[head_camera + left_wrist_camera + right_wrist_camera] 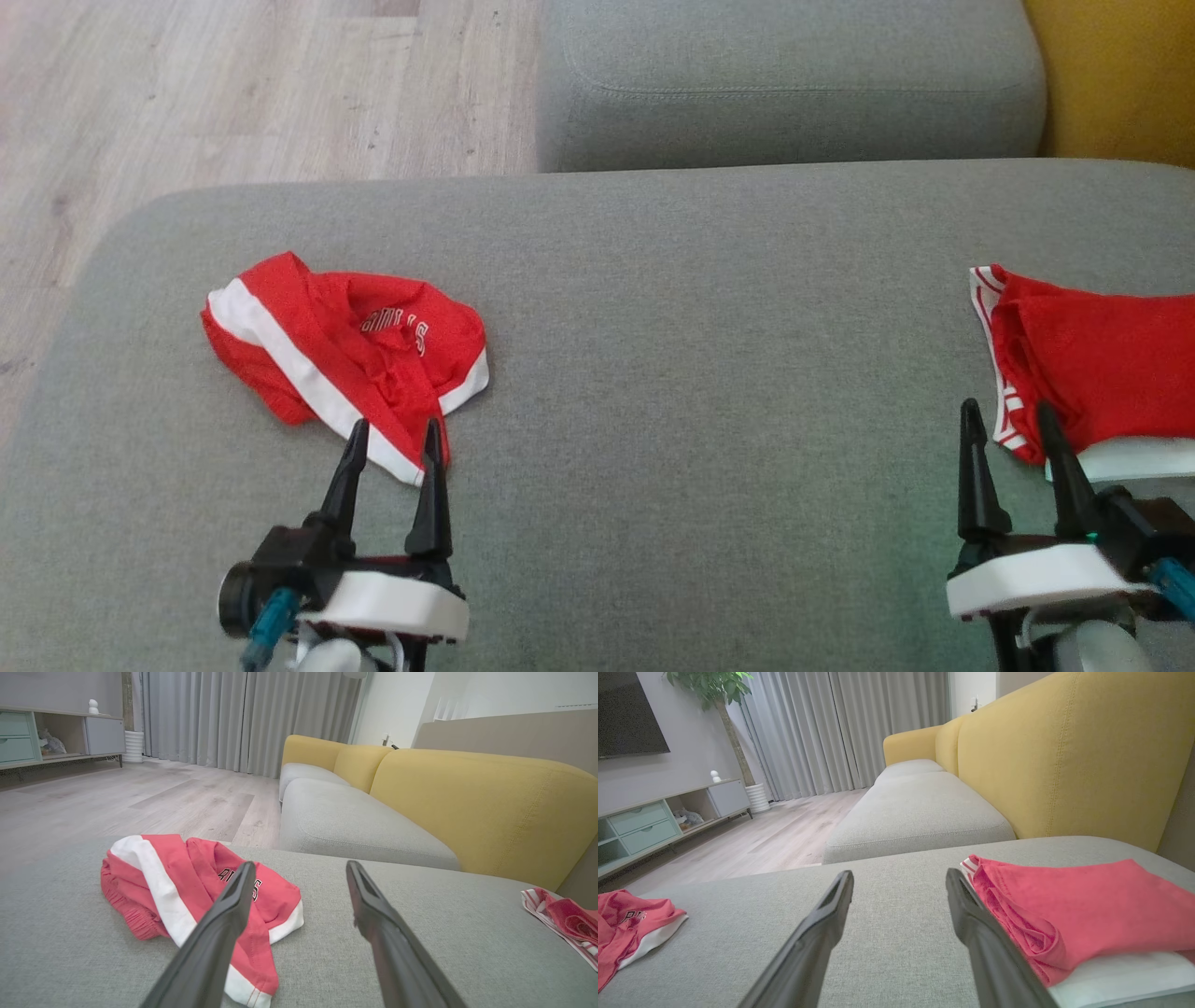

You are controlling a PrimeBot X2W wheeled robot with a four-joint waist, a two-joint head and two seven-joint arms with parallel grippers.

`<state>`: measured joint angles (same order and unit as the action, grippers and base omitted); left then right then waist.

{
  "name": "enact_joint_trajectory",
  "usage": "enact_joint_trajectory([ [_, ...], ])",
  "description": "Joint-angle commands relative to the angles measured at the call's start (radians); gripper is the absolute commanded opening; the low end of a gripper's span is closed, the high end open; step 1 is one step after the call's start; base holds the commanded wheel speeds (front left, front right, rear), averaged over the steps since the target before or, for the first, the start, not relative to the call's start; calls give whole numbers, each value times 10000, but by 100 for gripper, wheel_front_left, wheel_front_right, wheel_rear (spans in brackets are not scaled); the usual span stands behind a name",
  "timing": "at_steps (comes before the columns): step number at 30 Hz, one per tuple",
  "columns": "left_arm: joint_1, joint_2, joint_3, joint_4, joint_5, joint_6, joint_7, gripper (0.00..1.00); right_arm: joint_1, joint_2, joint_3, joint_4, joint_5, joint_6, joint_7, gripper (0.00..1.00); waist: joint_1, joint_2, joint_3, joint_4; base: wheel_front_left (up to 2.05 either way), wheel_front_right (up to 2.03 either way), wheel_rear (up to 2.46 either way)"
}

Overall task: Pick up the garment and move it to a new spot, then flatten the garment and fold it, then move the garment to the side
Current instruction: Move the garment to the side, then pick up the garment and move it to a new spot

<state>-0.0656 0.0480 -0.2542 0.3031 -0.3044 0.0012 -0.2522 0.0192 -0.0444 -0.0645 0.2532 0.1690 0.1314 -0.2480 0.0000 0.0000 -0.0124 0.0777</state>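
Note:
The garment (345,359) is a crumpled red piece with white bands and lettering, lying on the left of the grey cushion (691,308). My left gripper (394,427) is open, its fingertips over the garment's near edge, nothing between them. In the left wrist view the garment (154,882) lies left of and under the left finger (219,933), with the open gripper (300,864) above the cushion. My right gripper (1008,408) is open beside a folded red pile (1092,364). The right wrist view shows that gripper (899,873) empty and the garment (626,924) far left.
The folded red pile (1073,896) rests on something white at the cushion's right end. A second grey seat cushion (794,84) lies beyond, and a yellow backrest (1120,75) runs along the right. Wooden floor (233,93) borders the cushion's far left edge.

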Motion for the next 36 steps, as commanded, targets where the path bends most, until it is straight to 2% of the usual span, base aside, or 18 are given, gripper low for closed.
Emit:
enact_joint_trajectory([
  [1, -259, 22, 331, -276, -79, 90, -95, 100, -306, -60, 297, -385, 91, -7, -133, 100, 0, 0, -13, -16, 0, 0, 0],
  [8, -316, 22, 339, -278, -171, 103, -95, 100, -344, -60, 298, -542, 123, -7, -135, 100, 0, 0, -43, 15, 0, 0, 0],
  [13, -398, 22, 406, -329, -145, 127, -95, 100, -261, -59, 434, -656, 166, -7, -136, 100, 0, 0, -11, 306, 0, 0, 0],
  [28, -331, 22, 540, -273, 21, 117, -95, 100, 73, -59, 1205, -658, 215, -7, -137, 100, 0, 0, -159, 2350, 0, 0, 0],
  [36, -269, 22, 609, -216, 118, 65, -95, 100, 141, -59, 1461, -667, 394, -7, -137, 100, 0, 0, -285, 3087, 0, 0, 0],
])
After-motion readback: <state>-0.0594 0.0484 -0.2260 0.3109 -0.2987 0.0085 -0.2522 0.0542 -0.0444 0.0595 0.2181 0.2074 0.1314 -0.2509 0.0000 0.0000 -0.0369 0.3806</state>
